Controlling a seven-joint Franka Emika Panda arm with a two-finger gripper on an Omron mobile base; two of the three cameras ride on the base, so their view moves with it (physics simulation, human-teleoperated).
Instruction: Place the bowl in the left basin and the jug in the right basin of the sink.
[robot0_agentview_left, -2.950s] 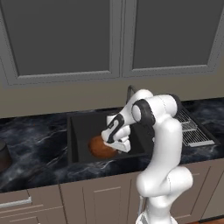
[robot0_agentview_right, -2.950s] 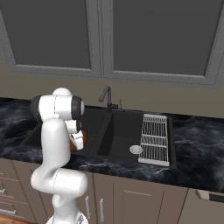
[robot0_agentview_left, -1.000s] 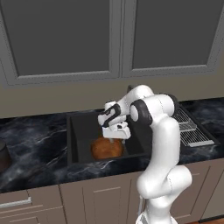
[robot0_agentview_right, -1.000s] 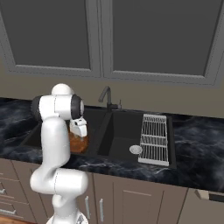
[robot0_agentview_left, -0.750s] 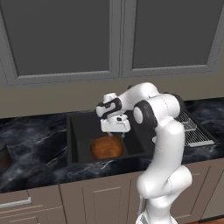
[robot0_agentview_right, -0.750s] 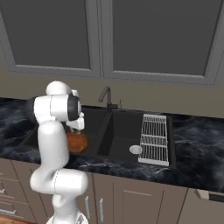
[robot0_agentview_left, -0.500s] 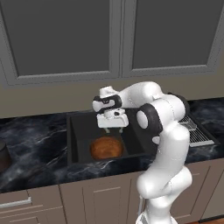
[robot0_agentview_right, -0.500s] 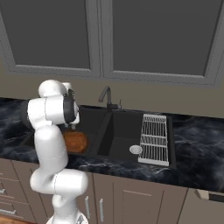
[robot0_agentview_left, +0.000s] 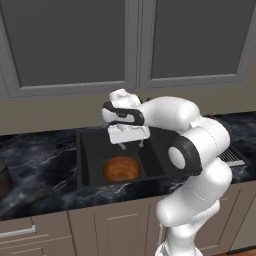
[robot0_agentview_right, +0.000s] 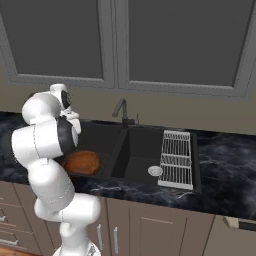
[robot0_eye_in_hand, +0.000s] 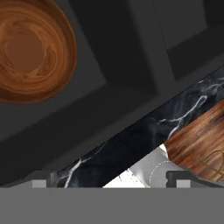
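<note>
While the bowl (robot0_agentview_left: 121, 169) sits upright on the floor of the left basin (robot0_agentview_left: 95, 150), one of the sink's (robot0_agentview_right: 131, 131) two black wells, the gripper (robot0_agentview_left: 130, 145) hangs in the air above it, apart from it, with its two fingers pointing down and spread, nothing between them. From the right base view the bowl (robot0_agentview_right: 81, 162) shows as a glossy reddish-brown disc just past the robot's elbow, near the front wall of that basin, and the arm's white body hides part of it. The right basin (robot0_agentview_right: 145, 155), the one past the divider, holds a round silver drain (robot0_agentview_right: 155, 170) and has a white wire rack (robot0_agentview_right: 176, 158) lying over its right side; the dark faucet (robot0_agentview_right: 121, 111) rises behind the divider. In the hand view the bowl (robot0_eye_in_hand: 31, 49) lies at the upper left, seen from above with its wood-grain hollow facing the camera, and the black marble counter (robot0_eye_in_hand: 144, 131) runs across the lower part. At the far left edge of the left base view, a small dark brown vessel that looks to be the jug (robot0_agentview_left: 4, 177) stands on the marble counter, well apart from the sink and cut off by the frame.
</note>
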